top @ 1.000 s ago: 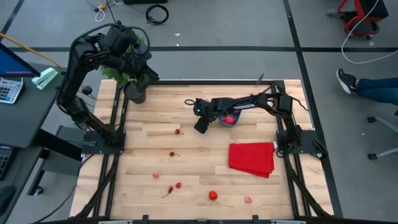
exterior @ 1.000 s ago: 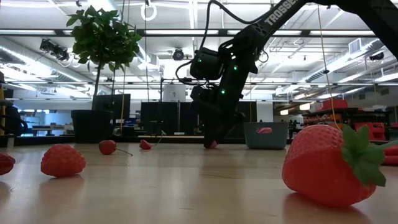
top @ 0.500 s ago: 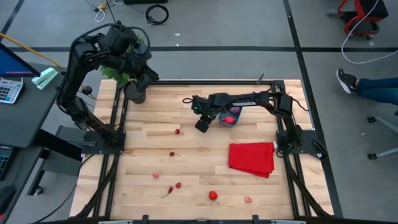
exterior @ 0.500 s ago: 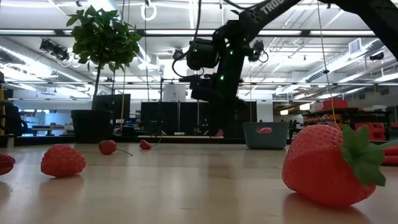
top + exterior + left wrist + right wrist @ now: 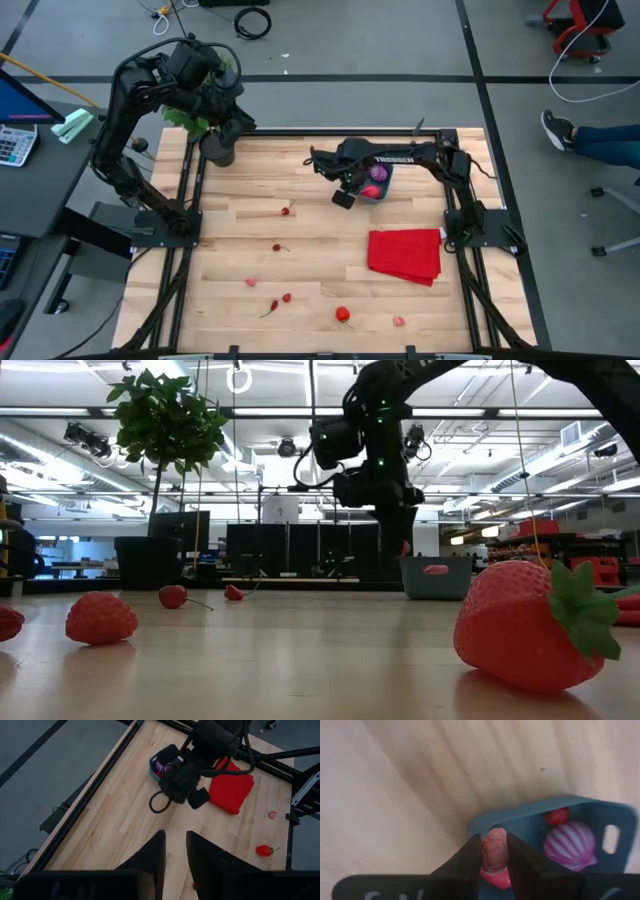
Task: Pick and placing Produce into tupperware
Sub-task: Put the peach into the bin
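My right gripper [image 5: 346,196] is shut on a small pink piece of produce [image 5: 494,851] and hangs over the left end of the blue tupperware [image 5: 377,184], above its rim [image 5: 520,815]. A purple striped piece [image 5: 568,845] and a red piece [image 5: 557,816] lie inside the tub. Several small red and pink pieces lie on the near left part of the table, among them a cherry [image 5: 286,211] and a strawberry [image 5: 343,314]. My left gripper [image 5: 175,855] is open and empty, held high over the far left corner. My right gripper pinches the pink piece [image 5: 494,851] between its two fingers, which point down from above. The piece is lifted clear of the table and shows in the low view [image 5: 404,547] just above the tub's left rim.
A flat red cloth [image 5: 405,255] lies on the table's right side, near of the tub. A dark plant pot [image 5: 218,150] with a leafy plant stands at the far left corner under the left arm. Bare wood lies in the middle of the table.
My right gripper has risen from the table with the pink piece and gone toward the table's right edge, from beside the tub to over its left end. It has shut on the piece.
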`<state>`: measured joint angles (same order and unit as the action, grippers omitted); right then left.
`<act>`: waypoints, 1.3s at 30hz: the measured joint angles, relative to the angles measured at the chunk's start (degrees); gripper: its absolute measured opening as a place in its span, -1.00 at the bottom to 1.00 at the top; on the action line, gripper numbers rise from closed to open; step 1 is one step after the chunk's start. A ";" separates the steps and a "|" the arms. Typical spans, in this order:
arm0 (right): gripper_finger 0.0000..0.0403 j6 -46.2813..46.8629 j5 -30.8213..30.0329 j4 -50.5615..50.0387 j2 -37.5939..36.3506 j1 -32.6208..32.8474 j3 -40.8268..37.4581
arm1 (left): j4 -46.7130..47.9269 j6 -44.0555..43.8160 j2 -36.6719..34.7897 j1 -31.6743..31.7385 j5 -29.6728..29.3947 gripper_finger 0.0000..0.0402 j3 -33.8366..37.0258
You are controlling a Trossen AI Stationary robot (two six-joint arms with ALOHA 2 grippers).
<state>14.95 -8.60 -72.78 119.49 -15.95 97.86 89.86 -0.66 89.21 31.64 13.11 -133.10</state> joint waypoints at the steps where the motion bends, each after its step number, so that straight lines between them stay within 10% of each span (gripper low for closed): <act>1: -0.59 -0.07 -0.06 0.05 -0.25 -0.32 0.00 | -0.02 0.05 0.00 0.00 0.00 -0.58 0.00; 39: -0.41 1.95 5.66 5.80 -4.84 -5.50 -9.55 | 0.00 -0.12 0.00 0.00 0.02 -0.57 0.00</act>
<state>16.89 -2.94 -66.98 114.65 -21.45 88.31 89.86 -0.78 89.21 31.64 13.13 -133.10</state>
